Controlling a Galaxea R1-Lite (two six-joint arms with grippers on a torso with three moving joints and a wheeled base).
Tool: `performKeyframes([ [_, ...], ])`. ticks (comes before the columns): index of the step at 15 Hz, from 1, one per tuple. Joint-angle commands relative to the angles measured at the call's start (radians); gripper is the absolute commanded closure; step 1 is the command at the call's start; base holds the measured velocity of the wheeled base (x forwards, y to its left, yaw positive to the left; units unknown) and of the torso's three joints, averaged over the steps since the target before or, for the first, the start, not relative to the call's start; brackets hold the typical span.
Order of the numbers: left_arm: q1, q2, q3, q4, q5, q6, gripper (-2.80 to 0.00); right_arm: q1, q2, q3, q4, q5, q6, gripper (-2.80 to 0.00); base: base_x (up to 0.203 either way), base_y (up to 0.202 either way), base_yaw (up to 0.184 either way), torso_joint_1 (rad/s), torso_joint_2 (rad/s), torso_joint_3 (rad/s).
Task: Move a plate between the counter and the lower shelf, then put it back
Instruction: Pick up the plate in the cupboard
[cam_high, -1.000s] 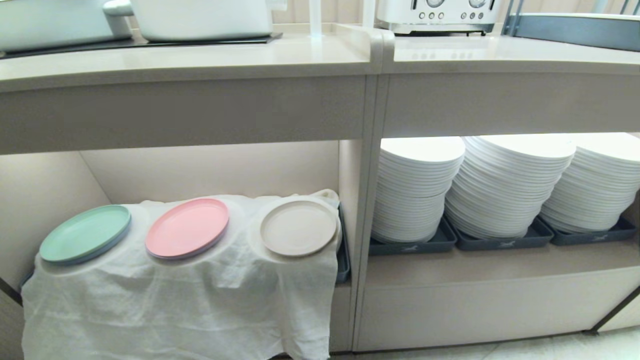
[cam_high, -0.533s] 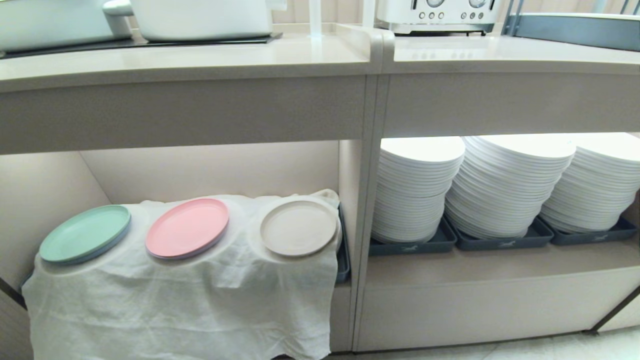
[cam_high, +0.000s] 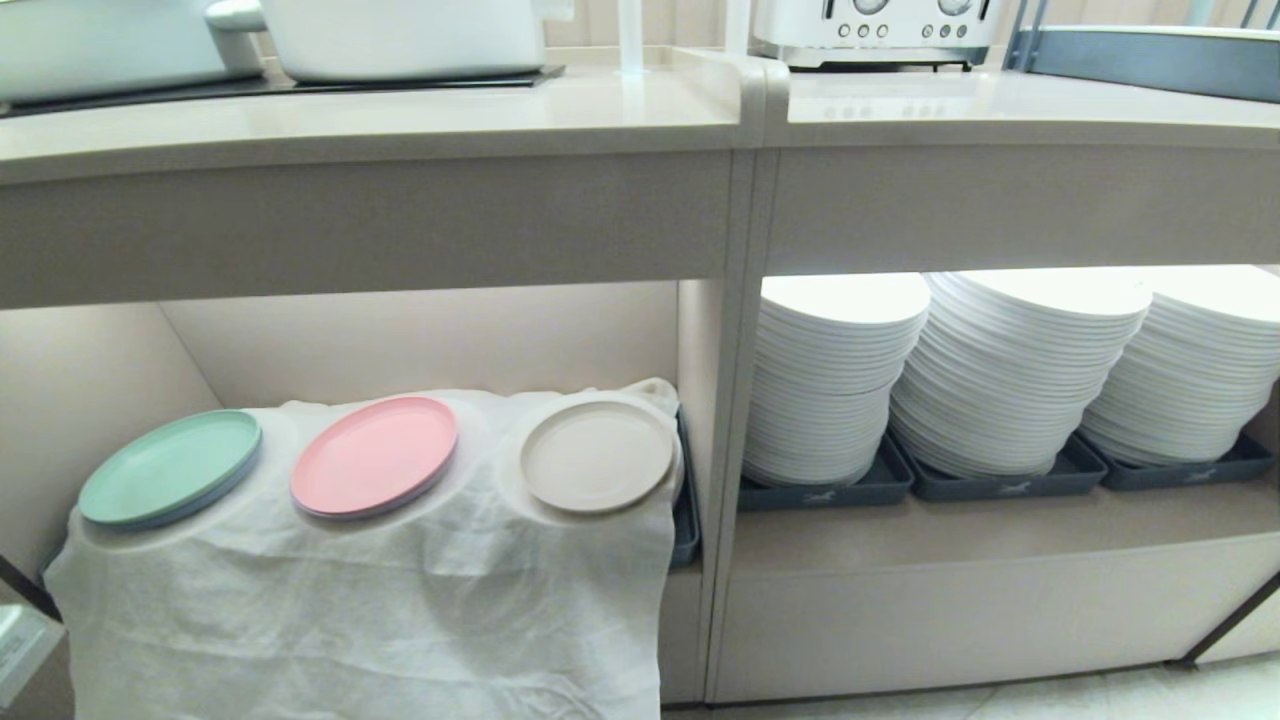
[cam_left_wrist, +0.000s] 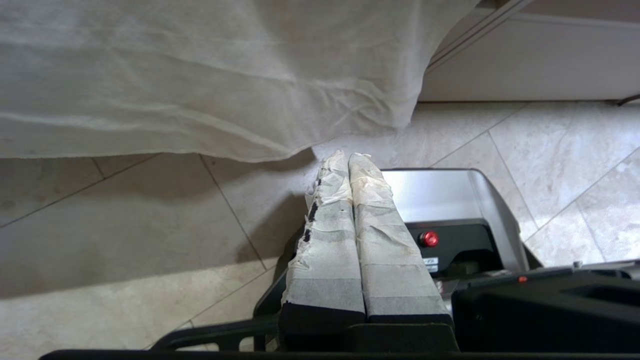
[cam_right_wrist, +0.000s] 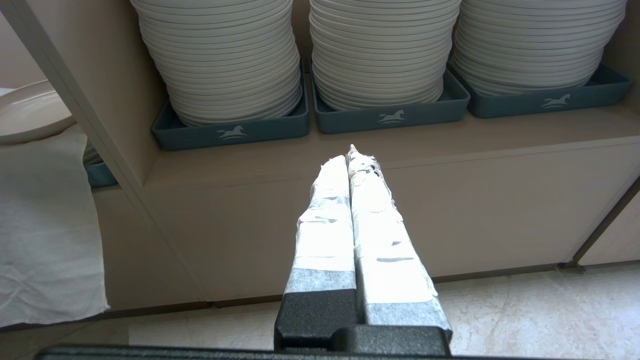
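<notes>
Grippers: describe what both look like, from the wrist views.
The left gripper and the right gripper match: two long tapering fingers wrapped in white, wrinkled tape, frayed at the tips, on black blocky bases. The left one's tape looks grubbier, with black showing through along one edge.

I see pale marbled floor tiles (cam_left_wrist: 125, 240), a white toaster (cam_high: 875, 30) on the adjoining top's back edge, and 3 white plate stacks (cam_high: 1010, 370) in dark trays (cam_high: 1000, 485).

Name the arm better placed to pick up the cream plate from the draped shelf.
Probably left: the left gripper, fingers shut, is low by the white cloth under the plate. The right gripper faces the white plate stacks.
</notes>
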Motion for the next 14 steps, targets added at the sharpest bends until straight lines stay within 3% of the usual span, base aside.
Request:
performKeyframes([
  [1, -0.008, 0.111, 0.007, -0.046, -0.004, -0.015, 0.0, 0.0, 0.0, 0.0, 0.0, 0.0, 0.0, 0.0, 0.0, 0.0, 0.0, 0.0, 0.0, 0.0],
  [4, -0.045, 0.257, 0.012, -0.169, -0.001, -0.101, 0.0, 0.0, 0.0, 0.0, 0.0, 0.0, 0.0, 0.0, 0.0, 0.0, 0.0, 0.0, 0.0, 0.0],
  [7, -0.127, 0.349, 0.014, -0.282, 0.009, -0.203, 0.0, 0.0, 0.0, 0.0, 0.0, 0.0, 0.0, 0.0, 0.0, 0.0, 0.0, 0.0, 0.0, 0.0],
  [14, -0.167, 0.461, 0.003, -0.331, 0.031, -0.237, 0.0, 0.0, 0.0, 0.0, 0.0, 0.0, 0.0, 0.0, 0.0, 0.0, 0.0, 0.0, 0.0, 0.0],
])
